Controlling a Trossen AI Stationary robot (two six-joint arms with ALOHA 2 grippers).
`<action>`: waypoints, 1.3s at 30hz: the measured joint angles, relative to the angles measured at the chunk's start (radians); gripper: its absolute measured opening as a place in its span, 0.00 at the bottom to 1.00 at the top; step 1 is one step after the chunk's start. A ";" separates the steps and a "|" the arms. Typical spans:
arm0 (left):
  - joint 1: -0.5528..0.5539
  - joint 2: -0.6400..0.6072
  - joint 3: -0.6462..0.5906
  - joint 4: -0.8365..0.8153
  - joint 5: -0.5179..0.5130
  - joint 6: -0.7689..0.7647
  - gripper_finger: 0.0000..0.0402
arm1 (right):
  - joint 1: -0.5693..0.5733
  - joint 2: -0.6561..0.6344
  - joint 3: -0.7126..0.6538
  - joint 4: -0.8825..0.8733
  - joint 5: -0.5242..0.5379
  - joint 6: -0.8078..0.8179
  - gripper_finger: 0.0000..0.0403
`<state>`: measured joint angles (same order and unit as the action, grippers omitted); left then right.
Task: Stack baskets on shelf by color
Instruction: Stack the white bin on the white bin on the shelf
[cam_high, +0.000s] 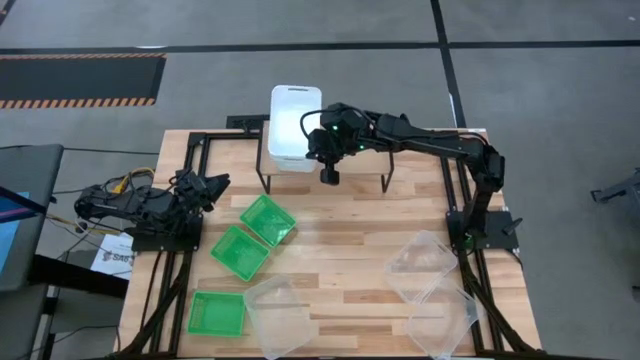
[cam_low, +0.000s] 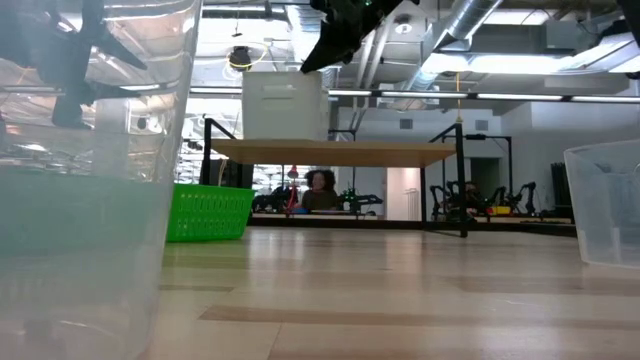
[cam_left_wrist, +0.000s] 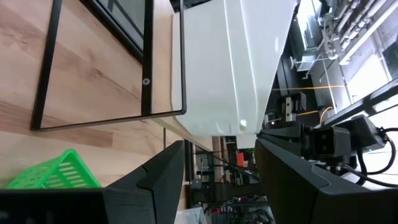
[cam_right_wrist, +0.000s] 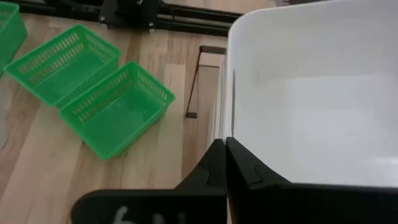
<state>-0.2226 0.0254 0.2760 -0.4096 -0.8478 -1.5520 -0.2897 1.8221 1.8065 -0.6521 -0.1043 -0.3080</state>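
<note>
A white basket (cam_high: 293, 125) stands on the left end of the shelf (cam_high: 372, 168); the low view shows it tall (cam_low: 285, 105), and how many are nested there I cannot tell. My right gripper (cam_right_wrist: 225, 144) is over its front wall, fingers shut. Three green baskets (cam_high: 268, 220) (cam_high: 240, 252) (cam_high: 217, 313) and three clear ones (cam_high: 280, 315) (cam_high: 422, 262) (cam_high: 440, 322) sit on the table. My left gripper (cam_left_wrist: 221, 162) rests open at the table's left side, apart from them all. My right gripper has its fingers closed on the rim of the white basket's front wall, one finger inside and one outside. It comes from above, slanting down from the right. The basket stands upright with its bottom on the shelf top.
Black frame rails run along the table's left and right sides. A clear basket (cam_low: 90, 180) fills the near left of the low view. Bare wood lies in front of the shelf, between the green and the clear baskets. A person sits in the room far behind the table.
</note>
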 joint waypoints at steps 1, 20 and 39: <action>0.000 0.000 0.000 0.001 0.000 0.000 0.46 | 0.000 0.000 0.004 0.002 0.000 0.004 0.02; 0.000 0.000 0.000 0.000 -0.001 0.000 0.46 | -0.007 -0.003 0.169 -0.039 0.000 0.098 0.04; 0.000 0.000 0.000 -0.003 -0.001 0.000 0.46 | -0.011 -0.011 0.198 -0.068 0.136 0.151 0.13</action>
<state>-0.2230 0.0254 0.2760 -0.4129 -0.8490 -1.5520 -0.3004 1.8107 2.0047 -0.7204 0.0321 -0.1572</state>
